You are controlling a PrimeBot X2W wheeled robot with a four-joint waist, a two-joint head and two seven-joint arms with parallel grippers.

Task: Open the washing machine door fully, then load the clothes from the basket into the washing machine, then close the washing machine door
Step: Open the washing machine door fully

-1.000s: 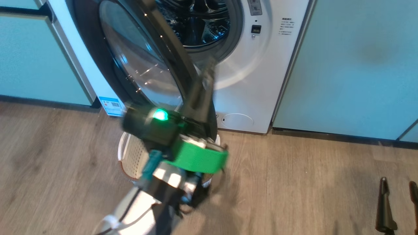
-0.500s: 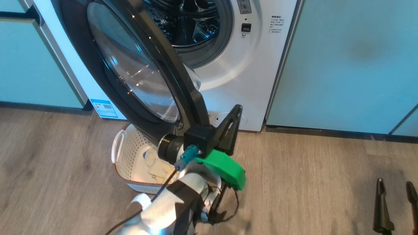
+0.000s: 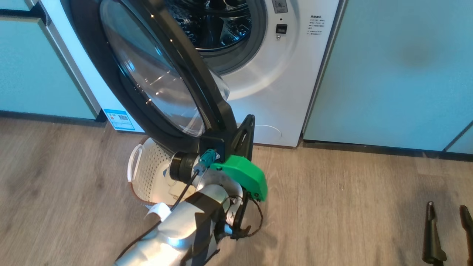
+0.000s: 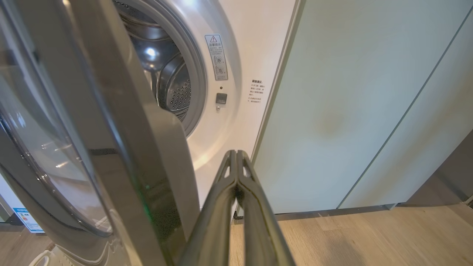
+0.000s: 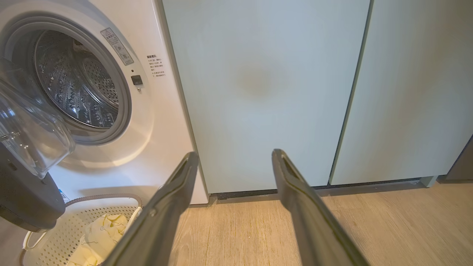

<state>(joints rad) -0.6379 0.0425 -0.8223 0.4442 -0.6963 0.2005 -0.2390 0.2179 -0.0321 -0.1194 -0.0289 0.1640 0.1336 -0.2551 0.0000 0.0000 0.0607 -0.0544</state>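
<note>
The washing machine (image 4: 255, 33) carries a warning-triangle sticker (image 4: 216, 57), small print (image 4: 256, 92) too tiny to read, and a blue QR-code label (image 3: 120, 119).

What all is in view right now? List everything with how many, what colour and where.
washing machine: one, white, between the cabinets, drum mouth uncovered
washing machine door: one, glossy black with a clear glass bowl, swung open on the machine's left in the head view
basket: one, cream with white handles, on the floor below the open door
clothes: one small heap, pale cream-yellow, inside the basket
sticker: one, blue, low on the machine, left of the door
cabinets: several, pale green, on both sides of the machine
floor: one, brown wood-look
left gripper: one, dark, shut, beside the door's lower edge
right gripper: one, dark, open, facing the cabinets
</note>
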